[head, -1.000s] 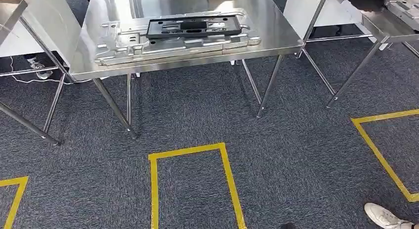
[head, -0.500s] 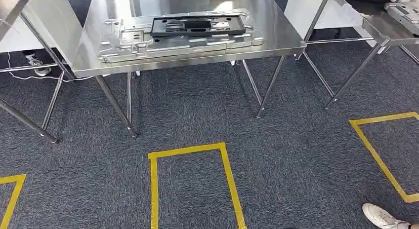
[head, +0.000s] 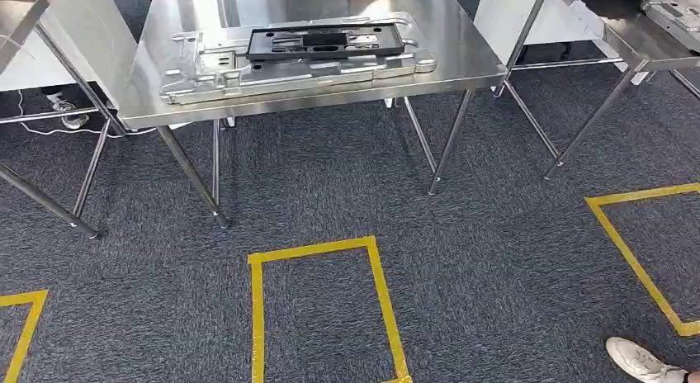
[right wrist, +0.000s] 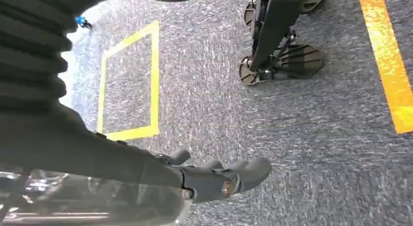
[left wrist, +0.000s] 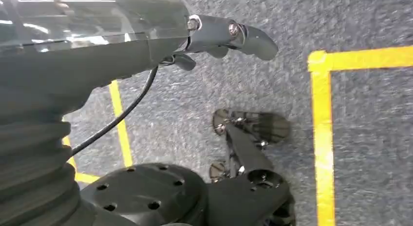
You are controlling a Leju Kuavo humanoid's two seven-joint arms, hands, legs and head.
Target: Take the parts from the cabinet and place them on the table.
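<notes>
Dark blue-grey speckled carpet (head: 495, 267) across the whole floor, marked with rectangular outlines of yellow tape (head: 323, 252). Straight ahead in the head view, a shiny stainless-steel table on slim metal legs (head: 467, 61), with more steel tables partly visible at the left (head: 82, 36) and at the right (head: 636, 40). Flat on the centre table, a large silver pressed-metal panel with ribs and cut-outs (head: 206, 73), running almost the full width of the tabletop near its front edge. On top of that panel, towards its far side, a smaller flat black rectangular frame part with slots (head: 323, 41), lying level and touching the silver panel beneath. At the lower right corner, a person's white shoe (head: 640, 360) on the carpet, just beside a yellow tape line.

In the left wrist view, left hand (left wrist: 221, 36) hanging above the carpet, grey fingers extended and loosely apart, holding nothing. In the right wrist view, right hand (right wrist: 219, 177) likewise hanging over the carpet near a yellow tape rectangle, fingers stretched out and slightly spread, holding nothing. Both hands well apart from the parts on the table.
</notes>
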